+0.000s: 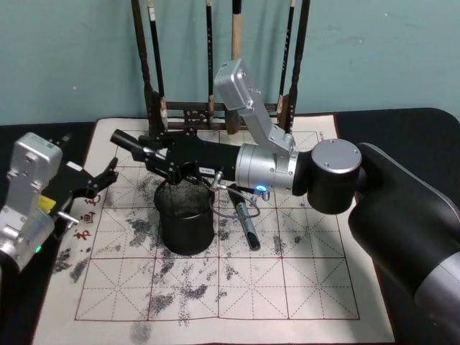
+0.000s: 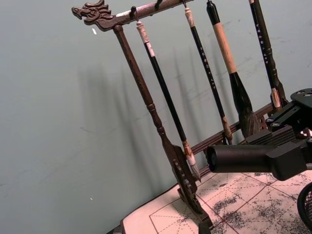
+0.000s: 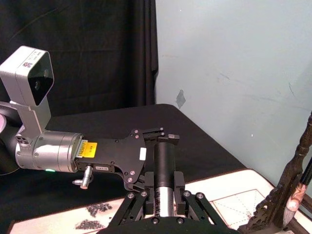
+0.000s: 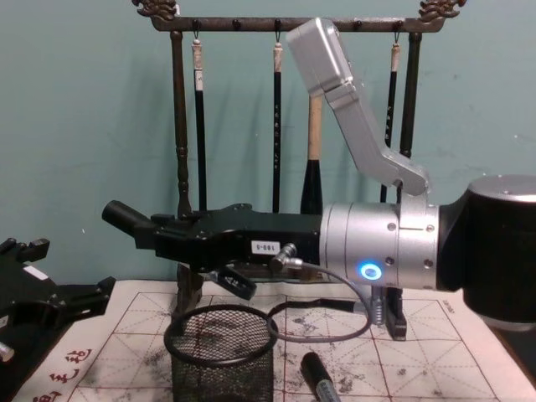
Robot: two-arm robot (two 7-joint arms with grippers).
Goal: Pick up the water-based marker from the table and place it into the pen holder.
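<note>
In the head view, the right gripper (image 1: 152, 154) is reaching across to the robot's left and is clamping the water-based marker (image 1: 123, 140). It is holding the marker at a slant, with its free end sticking out past the fingers. The grip point is hanging above the far-left rim of the pen holder (image 1: 185, 231), which is standing upright on the ink-stained mat (image 1: 287, 287). A second marker (image 1: 248, 228) is lying on the mat just right of the holder. The left gripper (image 1: 97, 183) is waiting at the mat's left edge, its fingers spread and holding nothing.

In the left wrist view, the marker's blunt end is pointing toward the camera, with the brush rack (image 2: 145, 97) rising behind it.

In the right wrist view, the fingers are pressing on both sides of the marker's barrel.

In the chest view, the marker is sitting just above the holder's rim, slanting with its lower end pointing down toward the opening.

Judging from this, the pick-up looks done. What is left is opening the fingers so that the marker drops into the holder.
</note>
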